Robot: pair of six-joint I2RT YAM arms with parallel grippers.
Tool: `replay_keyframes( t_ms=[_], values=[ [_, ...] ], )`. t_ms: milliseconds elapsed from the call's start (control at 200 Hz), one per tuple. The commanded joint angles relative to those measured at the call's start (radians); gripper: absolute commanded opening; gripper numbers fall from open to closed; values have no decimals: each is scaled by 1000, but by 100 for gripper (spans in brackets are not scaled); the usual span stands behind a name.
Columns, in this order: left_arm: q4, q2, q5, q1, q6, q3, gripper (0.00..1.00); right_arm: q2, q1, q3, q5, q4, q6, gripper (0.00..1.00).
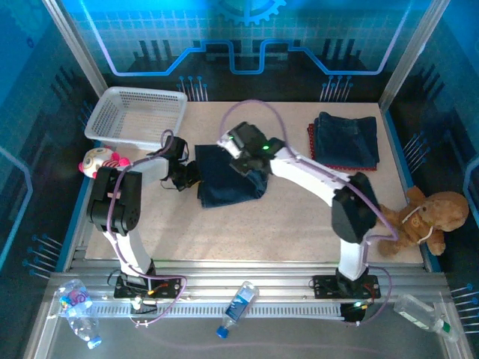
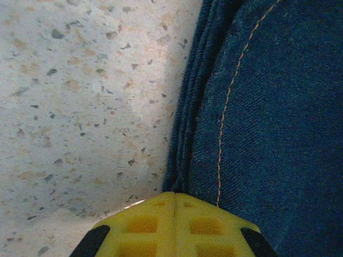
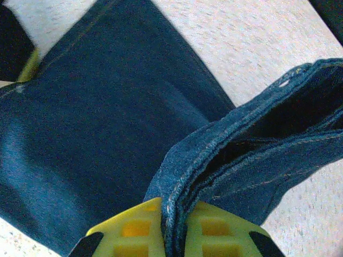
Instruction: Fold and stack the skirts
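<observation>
The dark blue denim skirt (image 1: 228,188) lies near the middle of the table (image 1: 254,232), with the left hand (image 2: 174,227) shut tight on its left edge and the right hand (image 3: 174,230) closed on a raised fold of it, while a second denim skirt (image 1: 346,138) lies folded at the far right.

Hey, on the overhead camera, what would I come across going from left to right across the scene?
From the left: white mesh basket → denim skirt in the middle → stack of folded skirts → brown teddy bear at the right edge.
</observation>
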Motion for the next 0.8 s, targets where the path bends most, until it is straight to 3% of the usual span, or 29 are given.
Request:
replay_keyframes(
  t_ms=[0, 155, 495, 790],
  values=[
    [27, 5, 53, 1, -21, -19, 0, 120, 72, 118, 109, -124, -82, 0],
    [32, 5, 64, 4, -24, -18, 0, 188, 110, 157, 30, -125, -60, 0],
    [72, 5, 104, 40, -25, -52, 0, 158, 136, 60, -106, -50, -187, 0],
    [130, 16, 147, 46, -60, -83, 0, 143, 155, 95, -94, 19, -219, 0]
  ],
)
